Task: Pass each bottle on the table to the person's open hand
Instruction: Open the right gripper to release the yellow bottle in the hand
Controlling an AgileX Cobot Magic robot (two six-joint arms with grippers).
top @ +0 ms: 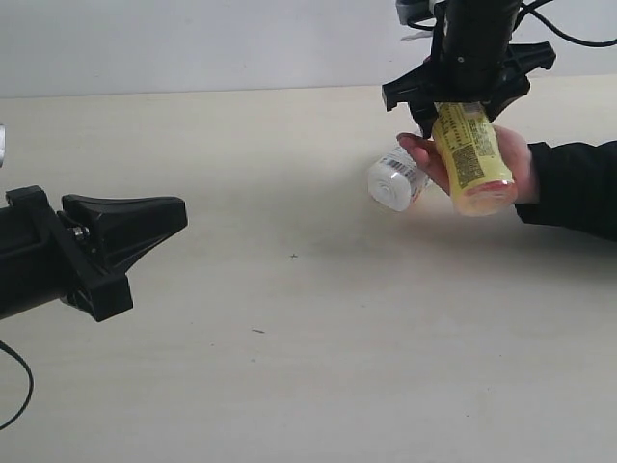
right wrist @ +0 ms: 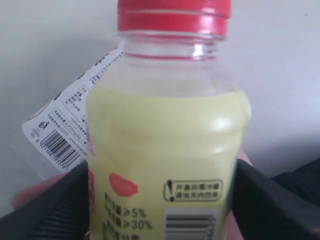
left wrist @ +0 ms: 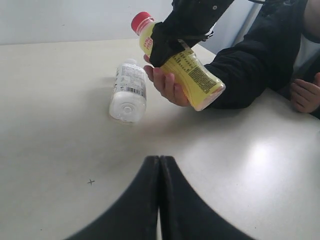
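My right gripper (top: 463,96) is opening around the yellow bottle (top: 472,159), whose red cap (left wrist: 141,21) points away from the person. The bottle's body rests in the person's open hand (top: 516,154). Up close, the black fingers (right wrist: 50,210) are on both sides of the yellow bottle (right wrist: 165,140). A clear bottle with a white label (top: 395,180) lies on its side on the table (top: 289,367), touching the hand's fingertips. My left gripper (top: 178,214) hovers at the left, shut and empty, with its tips (left wrist: 160,159) pressed together. No other bottles are in view.
The person's black sleeve (top: 578,183) reaches in from the right edge. Their other hand (left wrist: 305,95) is off the table, beyond its edge. A pale wall stands behind the table's far edge.
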